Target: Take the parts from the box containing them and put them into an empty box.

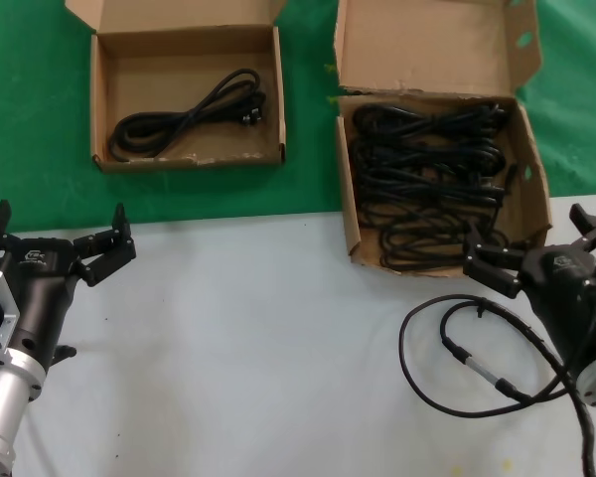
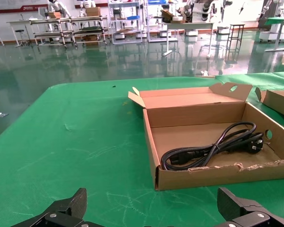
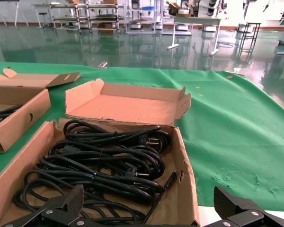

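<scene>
The larger cardboard box [image 1: 345, 199] with oval cutouts stands at the back right and holds several coiled black power cords [image 1: 427, 169]. They also show in the right wrist view [image 3: 99, 161]. The smaller box [image 1: 97, 99] at the back left holds one coiled cord [image 1: 189, 114], which also shows in the left wrist view [image 2: 213, 146] behind the frayed front edge [image 2: 217, 177]. My right gripper [image 1: 526, 229] is open and empty just in front of the larger box's near wall [image 3: 184, 189]. My left gripper [image 1: 60, 224] is open and empty over the white table, in front of the smaller box.
A thin black cable with a silver connector [image 1: 477, 363] lies looped on the white table by my right arm. The smaller box rests on green cloth [image 1: 308, 119] and the larger one partly on the cloth, partly over the white table, with their lid flaps open backward. The white table [image 1: 258, 348] lies in front.
</scene>
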Action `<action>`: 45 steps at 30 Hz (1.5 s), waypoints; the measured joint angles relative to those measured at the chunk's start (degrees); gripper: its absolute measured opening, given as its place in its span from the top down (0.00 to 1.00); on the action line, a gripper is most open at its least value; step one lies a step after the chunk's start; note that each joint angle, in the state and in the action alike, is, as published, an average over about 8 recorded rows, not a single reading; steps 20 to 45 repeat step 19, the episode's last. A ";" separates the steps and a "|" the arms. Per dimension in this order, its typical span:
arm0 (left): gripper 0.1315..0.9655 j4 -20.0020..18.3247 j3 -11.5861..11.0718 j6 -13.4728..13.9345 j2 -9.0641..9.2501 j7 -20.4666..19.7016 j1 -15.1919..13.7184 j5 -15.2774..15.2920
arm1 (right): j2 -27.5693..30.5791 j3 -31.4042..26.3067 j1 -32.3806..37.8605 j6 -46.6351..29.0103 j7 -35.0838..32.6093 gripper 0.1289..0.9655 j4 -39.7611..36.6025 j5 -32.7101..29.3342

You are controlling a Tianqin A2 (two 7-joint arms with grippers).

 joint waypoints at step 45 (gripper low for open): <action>0.00 0.00 0.00 0.00 0.00 0.00 0.00 0.00 | 0.00 0.00 0.00 0.00 0.00 0.00 0.00 0.00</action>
